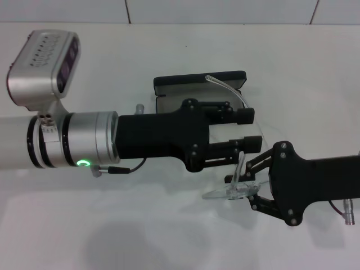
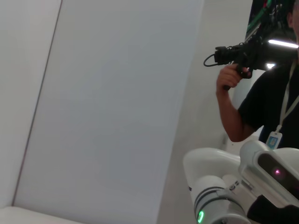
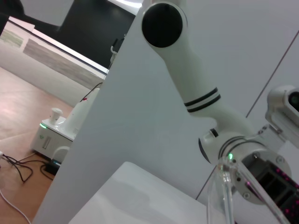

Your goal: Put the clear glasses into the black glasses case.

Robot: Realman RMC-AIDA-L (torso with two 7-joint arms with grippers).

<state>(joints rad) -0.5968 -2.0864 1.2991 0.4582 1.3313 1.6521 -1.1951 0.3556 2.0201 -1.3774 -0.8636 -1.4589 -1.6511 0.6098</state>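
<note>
The black glasses case (image 1: 197, 83) lies open at the middle of the white table, its lid tipped toward the far side. My left gripper (image 1: 248, 128) hovers over the case's near half, and its fingers are spread with nothing between them. The clear glasses (image 1: 233, 190) sit just in front of the left gripper, with my right gripper (image 1: 247, 185) shut on their front piece. One clear arm curves up over the case lid and the other runs past the left gripper's fingers. A clear glasses arm (image 3: 225, 196) shows close up in the right wrist view.
The white table (image 1: 169, 236) stretches around the case and ends at a tiled wall at the back. A person holding a camera (image 2: 243, 53) stands beyond the robot in the left wrist view. My left arm (image 3: 201, 93) rises in the right wrist view.
</note>
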